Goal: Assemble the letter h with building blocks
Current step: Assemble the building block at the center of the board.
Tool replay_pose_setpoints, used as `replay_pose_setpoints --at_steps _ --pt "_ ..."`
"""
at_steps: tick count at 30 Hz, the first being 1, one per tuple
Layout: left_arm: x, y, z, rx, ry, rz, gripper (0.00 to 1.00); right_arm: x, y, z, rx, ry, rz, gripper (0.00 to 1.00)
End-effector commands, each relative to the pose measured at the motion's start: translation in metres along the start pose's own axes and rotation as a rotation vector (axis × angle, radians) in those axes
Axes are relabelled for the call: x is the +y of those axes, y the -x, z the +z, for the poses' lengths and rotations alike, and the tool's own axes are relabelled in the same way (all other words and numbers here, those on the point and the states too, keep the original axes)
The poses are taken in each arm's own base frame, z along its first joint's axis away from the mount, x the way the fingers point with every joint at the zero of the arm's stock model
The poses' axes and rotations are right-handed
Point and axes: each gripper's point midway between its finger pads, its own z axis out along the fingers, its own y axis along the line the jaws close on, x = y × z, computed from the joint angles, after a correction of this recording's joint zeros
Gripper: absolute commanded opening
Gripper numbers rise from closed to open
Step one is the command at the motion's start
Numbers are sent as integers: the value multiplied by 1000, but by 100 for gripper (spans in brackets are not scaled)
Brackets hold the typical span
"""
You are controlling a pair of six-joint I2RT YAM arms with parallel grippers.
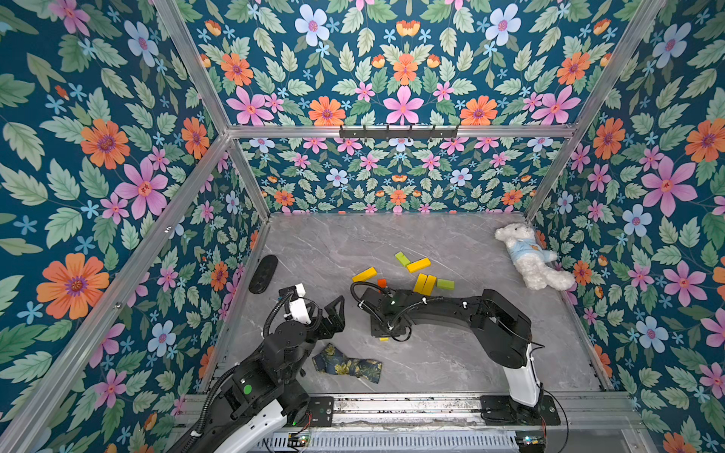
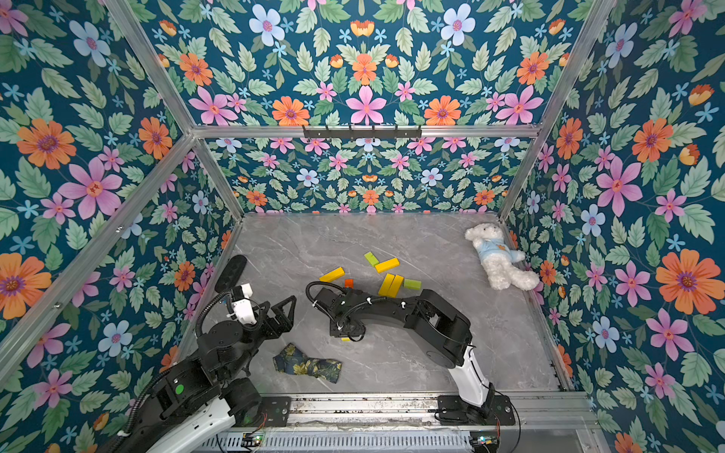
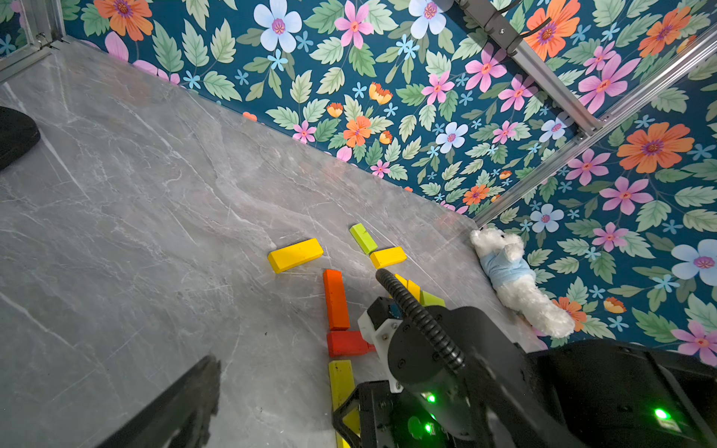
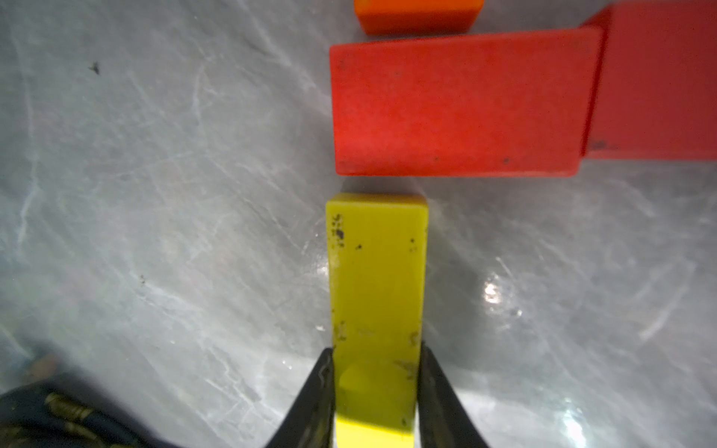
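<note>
— What has the right pincer (image 4: 375, 351) got?

— It is pinching a yellow bar (image 4: 376, 271). Its fingers (image 4: 316, 391) press on the two long sides near one end. Whether the bar rests on the worktop (image 4: 155, 194) I cannot tell.

— And past the bar's free end?

— A red block (image 4: 458, 104) lies crosswise just beyond it, with a sliver of gap between. A second red (image 4: 659, 77) butts against that block's end. An orange bar (image 4: 419, 15) starts right behind the red block, in line with the yellow bar.

— The other bars?

— Farther out, beyond the orange bar, there is a lone yellow (image 3: 295, 254). A lime block (image 3: 362, 238) sits just beside another yellow (image 3: 388, 256). A yellow pair (image 1: 425, 284) lies side by side, with a second lime (image 1: 445, 284) next to it.

— Anything in the way?

— In both top views the right arm (image 1: 451, 310) covers the red blocks and the held bar. Only the orange bar's tip and a scrap of yellow under the pincer show. The left wrist view gives the orange, red and yellow line. The right wrist view alone shows the grip.

— The left pincer (image 1: 340, 315)?

— Spread, holding nothing, above the worktop beside the right pincer. A cloth (image 1: 347, 364) lies near, closer in than both pincers. A dark pad (image 1: 263, 273) lies beyond the left one. A bear (image 1: 529, 255) is well apart in the far corner.
</note>
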Motion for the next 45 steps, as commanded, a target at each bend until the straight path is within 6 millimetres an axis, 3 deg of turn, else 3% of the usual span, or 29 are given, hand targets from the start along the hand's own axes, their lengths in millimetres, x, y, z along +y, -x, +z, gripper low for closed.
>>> replay_pose_setpoints --at_steps 1,33,45 --pt "1 4 -1 -13 10 5 99 -13 -3 8 6 -54 -5 34" --pt "1 3 0 -11 14 6 99 -26 -1 6 -10 -99 -19 33" --pt "2 3 1 -11 16 7 99 -19 4 4 -23 -73 -13 37"
